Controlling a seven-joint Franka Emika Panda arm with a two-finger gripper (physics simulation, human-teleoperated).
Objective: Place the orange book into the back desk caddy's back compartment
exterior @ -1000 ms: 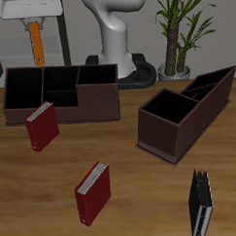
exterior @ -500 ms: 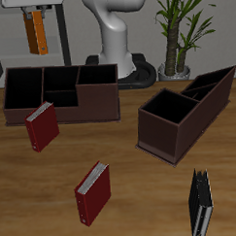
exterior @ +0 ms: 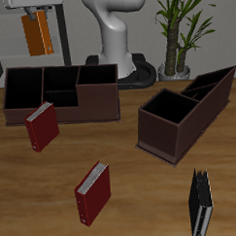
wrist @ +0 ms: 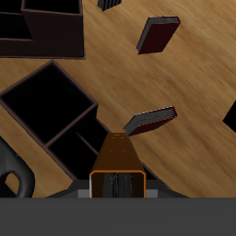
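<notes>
The orange book (exterior: 36, 33) hangs upright in my gripper (exterior: 37, 14), high above the end of the back desk caddy (exterior: 63, 111) where its large cell is. The gripper is shut on the book's top edge. The back compartment (exterior: 58, 81) is the small rear cell of the divided middle section, below the book and off toward the caddy's taller end cell. In the wrist view the book (wrist: 116, 152) points down from the gripper (wrist: 117, 182), with the caddy's rim (wrist: 78, 85) and dark cells beside it.
A dark red book (exterior: 41, 126) leans just in front of the back caddy. Another red book (exterior: 92, 193) and a black book (exterior: 199, 206) stand nearer the table's front edge. A slanted-top caddy (exterior: 184, 112) and a potted plant (exterior: 179, 35) stand at the other side.
The gripper has risen a little with the orange book, and the book has turned so its broad cover now faces the exterior camera.
</notes>
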